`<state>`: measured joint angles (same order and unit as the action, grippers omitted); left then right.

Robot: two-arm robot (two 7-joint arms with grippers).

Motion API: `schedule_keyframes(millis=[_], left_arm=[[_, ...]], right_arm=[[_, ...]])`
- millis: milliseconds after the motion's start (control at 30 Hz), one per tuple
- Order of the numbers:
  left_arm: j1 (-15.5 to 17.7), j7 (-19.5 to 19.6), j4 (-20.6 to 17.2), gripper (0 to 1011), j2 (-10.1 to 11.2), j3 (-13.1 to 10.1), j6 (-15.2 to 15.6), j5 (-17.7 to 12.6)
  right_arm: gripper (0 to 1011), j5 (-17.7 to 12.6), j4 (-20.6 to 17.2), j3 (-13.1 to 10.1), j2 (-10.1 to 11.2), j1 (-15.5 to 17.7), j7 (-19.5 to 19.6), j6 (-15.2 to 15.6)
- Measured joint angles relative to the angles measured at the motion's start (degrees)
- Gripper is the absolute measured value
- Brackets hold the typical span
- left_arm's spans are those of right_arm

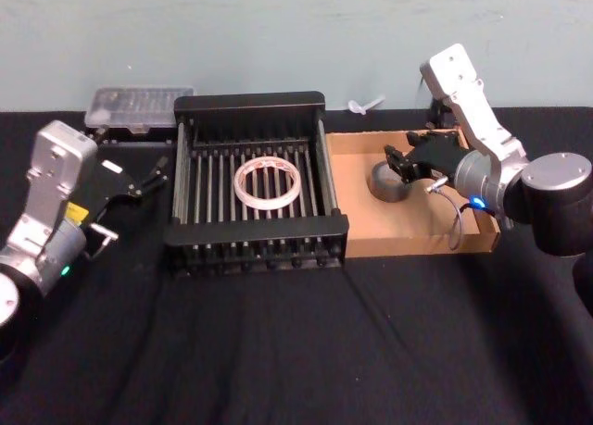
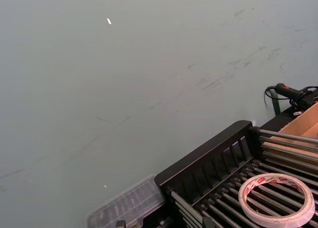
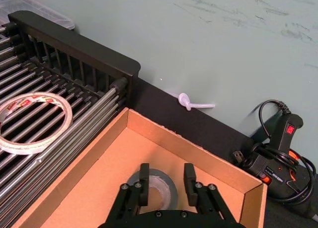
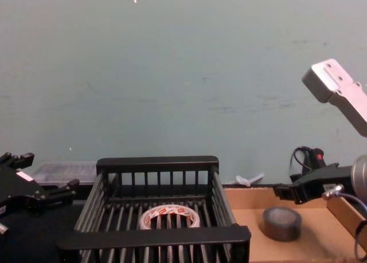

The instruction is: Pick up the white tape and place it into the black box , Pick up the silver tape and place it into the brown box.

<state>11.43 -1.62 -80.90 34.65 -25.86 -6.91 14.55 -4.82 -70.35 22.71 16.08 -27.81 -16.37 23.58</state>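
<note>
A: Black cloth over the worktop (image 1: 278, 351), pale green wall behind. Nearest in, the black box (image 1: 255, 243) with the white tape (image 1: 269, 183) lying flat on its barred floor — that half looks finished.

B: And just beside it on the right, the brown box (image 1: 371, 249), with the silver tape (image 3: 155, 186) flat on the cardboard.

A: The right pincer (image 3: 167, 181) sits directly over that roll, fingers spread, one to each side, gripping nothing. My read is the roll has been let go, so the clean move is straight up, keeping the fingers spread so neither pad drags it.

B: The left pincer (image 1: 153, 172) waits out left of the black box, parted and empty.

A: Hard to judge whether a fingertip touches the roll; the pincer body covers its near edge. Farther back, a clear plastic case (image 1: 137, 107) and a corded tool (image 3: 280, 153) against the wall.
</note>
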Motion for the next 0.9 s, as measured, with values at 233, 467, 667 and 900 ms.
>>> schedule_keyframes(millis=[233,467,667,900], left_arm=[[0.0,0.0,0.0,1001,0.0,0.0,0.0,0.0],[0.0,0.0,0.0,1001,0.0,0.0,0.0,0.0],[0.0,0.0,0.0,1001,0.0,0.0,0.0,0.0],[0.0,0.0,0.0,1001,0.0,0.0,0.0,0.0]], right_arm=[[644,-0.1,0.0,0.0,0.0,0.0,0.0,-0.1],[847,-0.1,-0.1,0.0,0.0,0.0,0.1,-0.1],[1002,-0.2,-0.1,0.0,0.0,0.0,0.1,-0.1],[1002,-0.2,-0.1,0.0,0.0,0.0,0.1,-0.1]])
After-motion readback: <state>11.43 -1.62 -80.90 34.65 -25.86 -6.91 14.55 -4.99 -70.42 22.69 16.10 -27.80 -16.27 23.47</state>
